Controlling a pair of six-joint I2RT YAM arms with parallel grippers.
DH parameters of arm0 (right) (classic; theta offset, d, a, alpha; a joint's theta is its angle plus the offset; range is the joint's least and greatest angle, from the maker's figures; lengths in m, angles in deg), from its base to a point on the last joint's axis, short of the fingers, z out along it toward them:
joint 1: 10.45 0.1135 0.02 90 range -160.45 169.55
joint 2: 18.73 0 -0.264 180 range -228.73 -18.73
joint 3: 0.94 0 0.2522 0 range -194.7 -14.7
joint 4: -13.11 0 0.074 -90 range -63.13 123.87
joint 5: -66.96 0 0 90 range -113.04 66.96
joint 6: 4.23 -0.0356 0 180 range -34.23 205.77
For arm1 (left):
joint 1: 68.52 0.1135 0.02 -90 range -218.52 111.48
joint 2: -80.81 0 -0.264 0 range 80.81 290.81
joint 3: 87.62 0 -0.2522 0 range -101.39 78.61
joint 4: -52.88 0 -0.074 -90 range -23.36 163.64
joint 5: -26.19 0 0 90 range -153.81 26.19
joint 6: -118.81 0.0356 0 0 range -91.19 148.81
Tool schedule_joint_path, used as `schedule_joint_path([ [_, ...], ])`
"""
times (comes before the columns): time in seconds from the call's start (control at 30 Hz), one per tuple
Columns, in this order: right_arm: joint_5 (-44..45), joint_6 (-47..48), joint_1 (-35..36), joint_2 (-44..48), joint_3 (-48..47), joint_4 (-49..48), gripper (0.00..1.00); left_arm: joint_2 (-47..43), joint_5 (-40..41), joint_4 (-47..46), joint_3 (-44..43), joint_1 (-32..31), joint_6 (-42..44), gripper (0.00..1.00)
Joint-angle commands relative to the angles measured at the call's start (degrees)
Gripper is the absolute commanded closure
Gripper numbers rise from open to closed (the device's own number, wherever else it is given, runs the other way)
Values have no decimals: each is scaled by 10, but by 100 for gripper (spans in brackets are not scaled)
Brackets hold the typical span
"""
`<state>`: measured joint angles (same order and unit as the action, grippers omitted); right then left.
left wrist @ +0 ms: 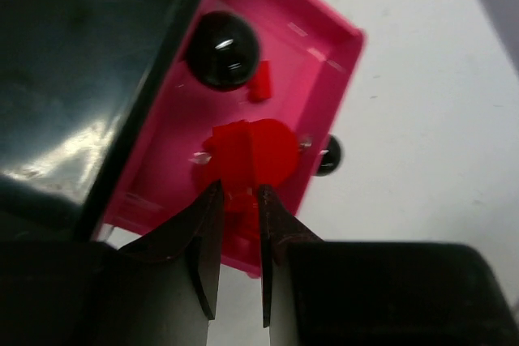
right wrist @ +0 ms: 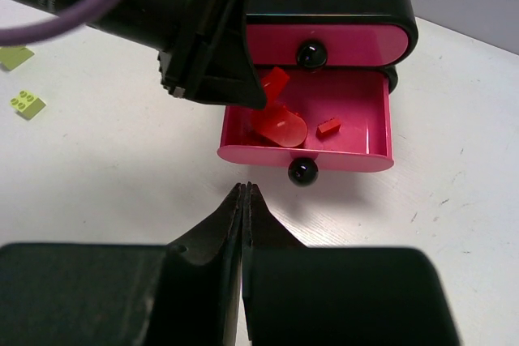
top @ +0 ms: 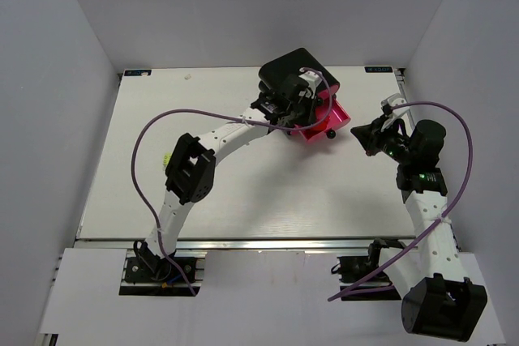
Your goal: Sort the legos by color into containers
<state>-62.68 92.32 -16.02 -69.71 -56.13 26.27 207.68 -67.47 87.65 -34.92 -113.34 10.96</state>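
My left end effector [left wrist: 239,192] grips a small red plastic lego brick [right wrist: 274,85] over the open pink plastic drawer [right wrist: 381,123] near the worktop's far edge, so it can fall in beside the loose red brick [right wrist: 328,127]. My right end effector [right wrist: 246,194] waits clenched, empty.

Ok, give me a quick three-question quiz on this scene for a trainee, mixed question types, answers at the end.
1. True or false: the right gripper is shut with nothing between its fingers.
2. What colour is the small lego lying in the open drawer? A red, B yellow-green, C dark green.
3. Short answer: which gripper is at the open drawer, closed on the large red piece?
Key: 1 true; 2 A; 3 the left gripper.
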Motion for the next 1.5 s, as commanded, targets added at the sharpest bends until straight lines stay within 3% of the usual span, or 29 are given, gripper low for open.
schedule_joint_path([
  [0.0, -11, -3, -6, 7, -1, -25, 100, -1, 75, 45, -41, -1, 9, 86],
  [0.2, -18, -4, -9, 5, -1, -25, 100, 1, 124, 56, -49, -1, 14, 71],
  [0.23, -19, -5, -10, 5, -1, -25, 100, 0, 124, 56, -50, -1, 15, 61],
  [0.3, -21, -5, -10, 5, 1, -25, 100, 0, 121, 59, -52, -1, 14, 53],
  [0.5, -33, -4, -11, 0, 1, -24, 100, -15, 93, 57, -51, -1, 11, 50],
  [0.6, -56, 5, -11, -3, 2, -20, 95, -44, 70, 43, -38, -6, 6, 59],
  [0.67, -60, 6, -12, -10, 2, -19, 95, -68, 50, 33, -23, -6, 4, 77],
  [0.7, -58, 6, -12, -12, 1, -19, 95, -97, 46, 27, -4, -6, 4, 93],
  [0.73, -52, 5, -11, -19, 0, -17, 99, -115, 39, 26, 9, -6, 4, 100],
  [0.87, 14, -14, -8, -39, -3, -17, 100, -246, 7, 8, 137, -6, 24, 100],
  [0.9, 50, -23, -7, -46, -6, -17, 100, -281, -9, -16, 183, 2, 27, 100],
  [0.93, 73, -28, -2, -65, -15, -10, 100, -365, -8, -28, 282, 7, 29, 100],
  [0.97, 96, -35, 0, -75, -22, -5, 100, -408, 20, -36, 328, 12, 37, 98],
  [1.0, 119, -41, 2, -89, -29, 2, 100, -448, 55, -39, 370, 12, 47, 89],
  [1.03, 163, -54, 14, -116, -35, 5, 100, -523, 81, -34, 443, 12, 61, 67],
  [1.1, 232, -78, 29, -142, -51, 5, 100, -585, 173, 1, 498, 12, 67, 45],
  [1.17, 276, -107, 45, -184, -68, 3, 100, -662, 212, 24, 561, 12, 90, 31],
  [1.3, 364, -133, 84, -284, -118, 5, 100, -767, 271, 54, 648, 12, 106, 23],
  [1.47, 375, -168, 102, -382, -196, 53, 100, -863, 266, 25, 715, 12, 108, 17],
])
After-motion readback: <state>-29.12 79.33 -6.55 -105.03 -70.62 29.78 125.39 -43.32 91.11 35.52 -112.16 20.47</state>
